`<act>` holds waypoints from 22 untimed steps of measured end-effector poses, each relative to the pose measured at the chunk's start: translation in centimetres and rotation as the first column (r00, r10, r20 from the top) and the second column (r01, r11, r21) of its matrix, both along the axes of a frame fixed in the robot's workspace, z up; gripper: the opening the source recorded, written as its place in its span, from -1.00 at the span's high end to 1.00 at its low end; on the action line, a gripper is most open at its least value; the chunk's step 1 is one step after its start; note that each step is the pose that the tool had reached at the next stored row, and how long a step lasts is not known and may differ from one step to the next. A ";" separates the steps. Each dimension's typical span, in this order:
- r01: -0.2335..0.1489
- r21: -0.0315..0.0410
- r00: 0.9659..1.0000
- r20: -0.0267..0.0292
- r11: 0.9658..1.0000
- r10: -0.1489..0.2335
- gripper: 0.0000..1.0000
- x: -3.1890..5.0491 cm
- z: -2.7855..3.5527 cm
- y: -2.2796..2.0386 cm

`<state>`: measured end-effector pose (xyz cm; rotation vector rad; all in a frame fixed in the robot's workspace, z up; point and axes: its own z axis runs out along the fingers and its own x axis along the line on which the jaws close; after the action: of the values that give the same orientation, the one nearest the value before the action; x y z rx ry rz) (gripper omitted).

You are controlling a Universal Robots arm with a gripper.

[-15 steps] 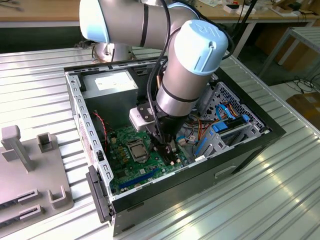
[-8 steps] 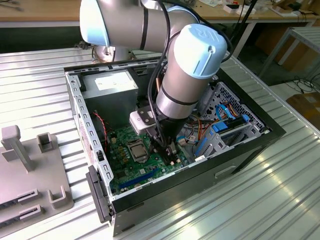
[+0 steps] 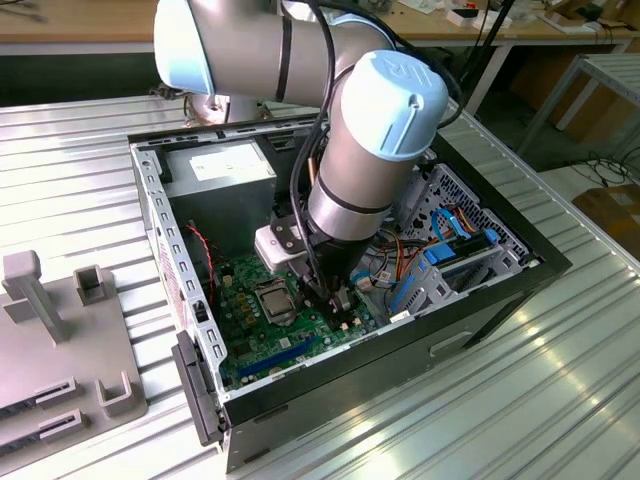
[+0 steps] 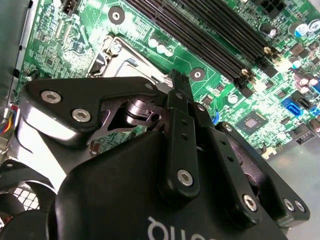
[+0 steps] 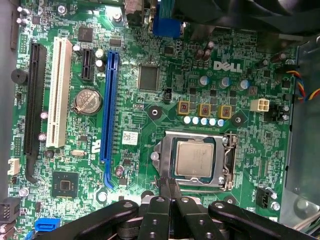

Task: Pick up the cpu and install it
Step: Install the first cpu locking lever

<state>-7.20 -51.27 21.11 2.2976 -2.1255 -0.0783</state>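
Exterior view: open computer case (image 3: 180,300) on a ribbed metal table (image 3: 60,190), arm (image 3: 370,130) reaching down into it, gripper (image 3: 335,300) low over the green board (image 3: 262,330), just beside the socket (image 3: 272,296).

First wrist view: the cpu (image 5: 194,158) already lies in the socket (image 5: 198,159), silvery square inside the metal frame, looks flat. Fingertips (image 5: 169,187) pressed together with nothing between them, tips right at the socket frame's edge, beside the cpu rather than on it. Second wrist view shows the same: fingers (image 4: 179,107) closed and empty over the socket (image 4: 122,67).

Risks as I judge them:
- Tips sit very close to the frame. Any sideways drift could catch the frame or its latch lever and scrape the board.
- Pressing down off-centre could tilt the cpu in its seat and bend socket contacts underneath.
- Can't tell whether the retention frame is clamped. If not, a nudge could shift the cpu.
- Small capacitors (image 5: 204,121) near the socket are in sweep range.
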 end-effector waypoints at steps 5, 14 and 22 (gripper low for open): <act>0.001 -0.001 1.000 0.001 1.000 -0.001 0.79 -0.01 -0.27 -0.05; 0.001 -0.001 1.000 0.001 1.000 -0.001 0.79 0.68 -0.85 -0.04; 0.001 -0.001 1.000 0.002 1.000 -0.001 0.79 0.92 -1.27 -0.05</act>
<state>-6.28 -51.32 19.83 2.2965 -2.1276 -0.0757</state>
